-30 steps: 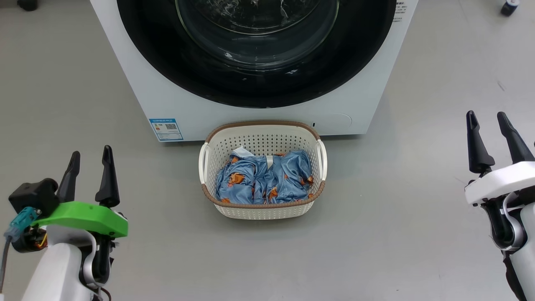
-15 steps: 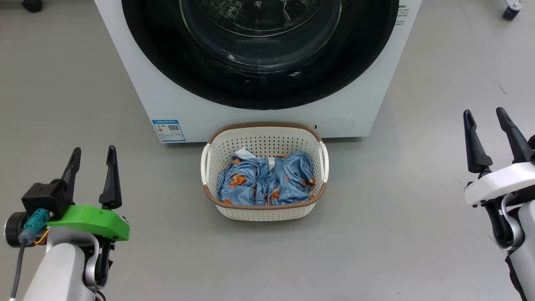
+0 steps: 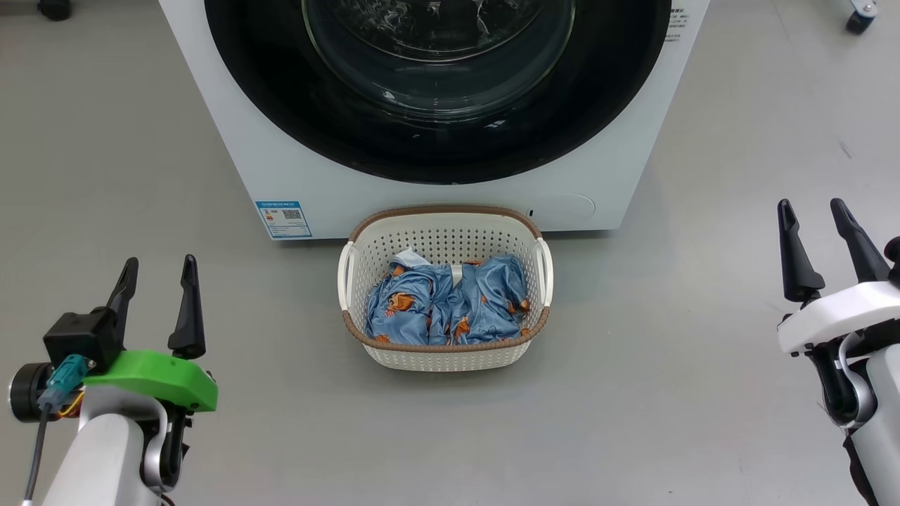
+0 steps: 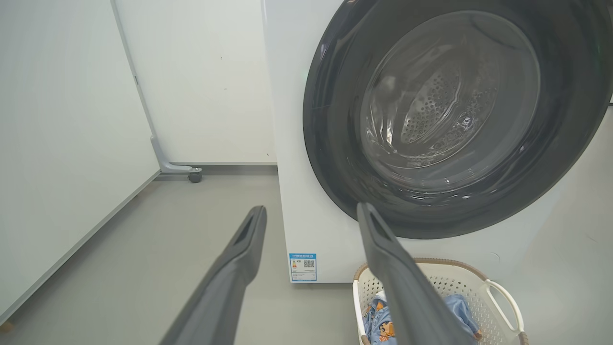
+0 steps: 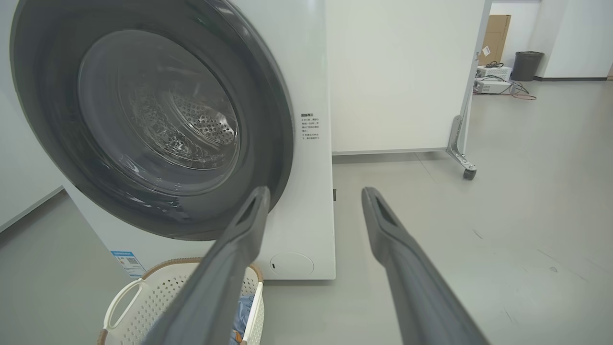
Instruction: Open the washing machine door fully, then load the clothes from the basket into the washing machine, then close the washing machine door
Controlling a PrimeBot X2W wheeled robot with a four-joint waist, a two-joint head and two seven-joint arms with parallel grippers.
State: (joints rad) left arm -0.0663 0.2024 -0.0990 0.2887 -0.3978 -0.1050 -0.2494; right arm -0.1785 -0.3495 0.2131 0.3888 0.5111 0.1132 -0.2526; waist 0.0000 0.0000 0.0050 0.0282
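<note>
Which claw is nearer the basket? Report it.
Left. The left claw is open, left of the basket; the right claw, also open, stands farther off to its right.

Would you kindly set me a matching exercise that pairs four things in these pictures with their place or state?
Things:
1. door
2. clothes
3. basket
4. left gripper

Place or state:
a. open, holding nothing
b. shut
c. on the floor before the washer
d. inside the basket

Pairs: 1-b, 2-d, 3-c, 4-a.
</note>
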